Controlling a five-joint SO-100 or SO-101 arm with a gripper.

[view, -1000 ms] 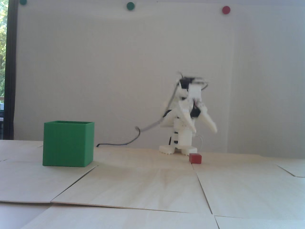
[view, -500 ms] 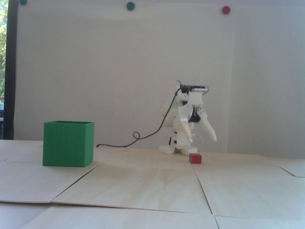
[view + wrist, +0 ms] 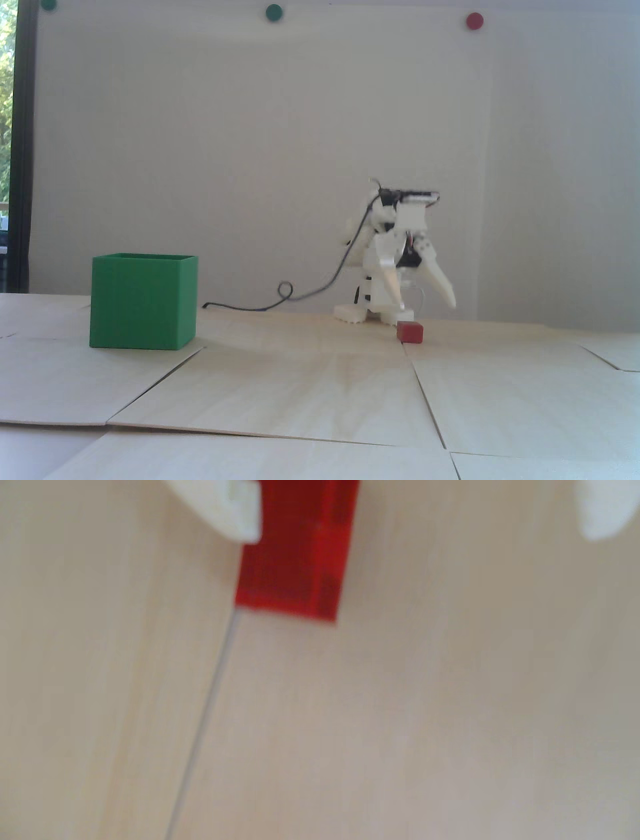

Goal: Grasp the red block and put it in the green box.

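The box [image 3: 143, 301] stands upright on the surface [image 3: 320, 395] at the left of the fixed view; its inside is hidden from this low angle. The block [image 3: 410, 332] lies on the surface well to the right of it. The claw [image 3: 427, 302] hangs just above the block, fingers spread wide and empty. In the wrist view the block [image 3: 298, 552] sits between the fingertips [image 3: 239, 511], nearer the left one.
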